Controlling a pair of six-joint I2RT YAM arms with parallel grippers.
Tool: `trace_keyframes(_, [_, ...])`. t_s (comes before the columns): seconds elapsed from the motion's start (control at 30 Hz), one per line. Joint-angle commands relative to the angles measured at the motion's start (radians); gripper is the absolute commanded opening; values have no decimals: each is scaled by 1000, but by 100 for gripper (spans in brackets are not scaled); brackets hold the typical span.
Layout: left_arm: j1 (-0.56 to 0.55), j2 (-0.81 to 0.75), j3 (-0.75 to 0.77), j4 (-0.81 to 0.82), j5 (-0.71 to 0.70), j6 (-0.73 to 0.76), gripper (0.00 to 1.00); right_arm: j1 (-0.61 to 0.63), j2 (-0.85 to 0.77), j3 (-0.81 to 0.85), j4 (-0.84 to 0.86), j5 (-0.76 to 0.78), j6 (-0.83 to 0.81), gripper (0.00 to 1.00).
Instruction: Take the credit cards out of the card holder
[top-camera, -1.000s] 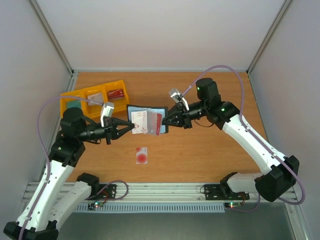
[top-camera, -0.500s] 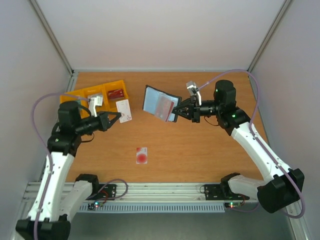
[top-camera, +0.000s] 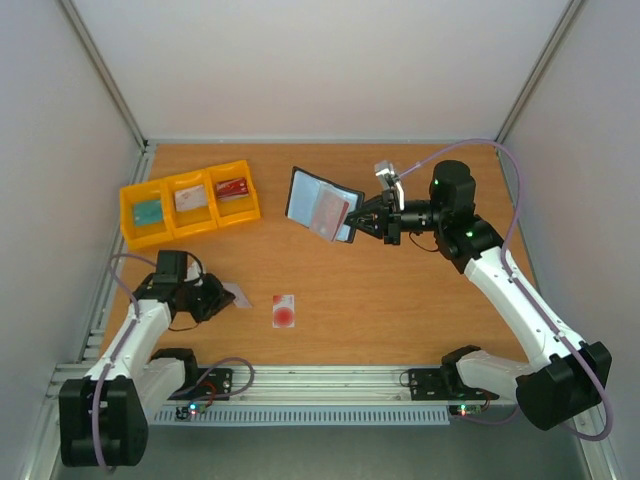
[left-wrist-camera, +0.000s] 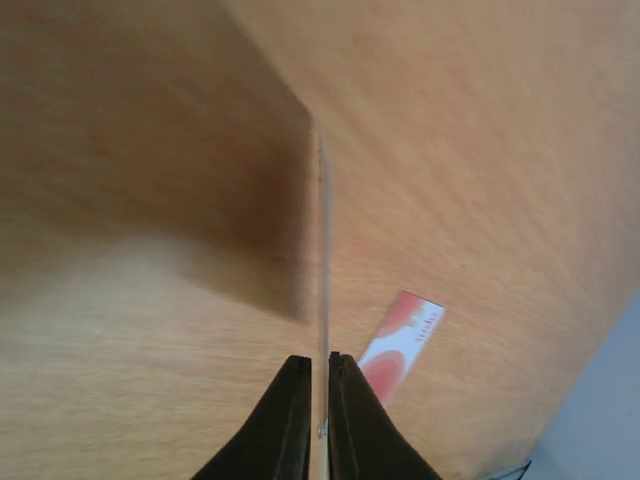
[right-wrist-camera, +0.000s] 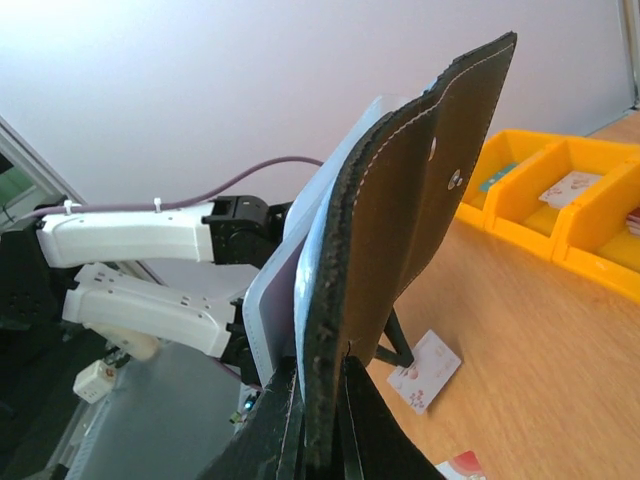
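The left end effector (top-camera: 224, 296) is pinched shut on the white card with small red marks (top-camera: 240, 295), just left of the red-circle card (top-camera: 284, 311) lying on the worktop (top-camera: 400, 300); the right end effector (top-camera: 360, 222) clamps the card holder (top-camera: 316, 203) aloft, well beyond that card, the dark red card (top-camera: 331, 213) showing in its pocket.

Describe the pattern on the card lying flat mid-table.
The card is white with a red circle; top external view.
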Motion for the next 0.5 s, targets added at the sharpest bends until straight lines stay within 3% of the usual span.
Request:
trace_keyframes(0.0, [8, -5, -23, 7, -97, -71, 18, 17, 6, 15, -1, -17, -10, 1])
trace_keyframes(0.1, [9, -18, 12, -83, -187, -67, 44, 36, 15, 26, -6, -24, -14, 1])
trace_keyframes(0.2, [10, -45, 86, -200, -295, -70, 61, 54, 21, 40, -26, -19, -22, 1])
trace_keyframes(0.33, [15, -74, 256, -344, -389, -43, 69, 88, 35, 82, -118, 7, -77, 1])
trace_keyframes(0.4, [15, -87, 326, -331, -326, -8, 69, 112, 49, 102, -155, 7, -102, 1])
trace_keyframes(0.47, [16, -107, 360, -204, -150, 5, 71, 140, 68, 127, -199, 12, -132, 1])
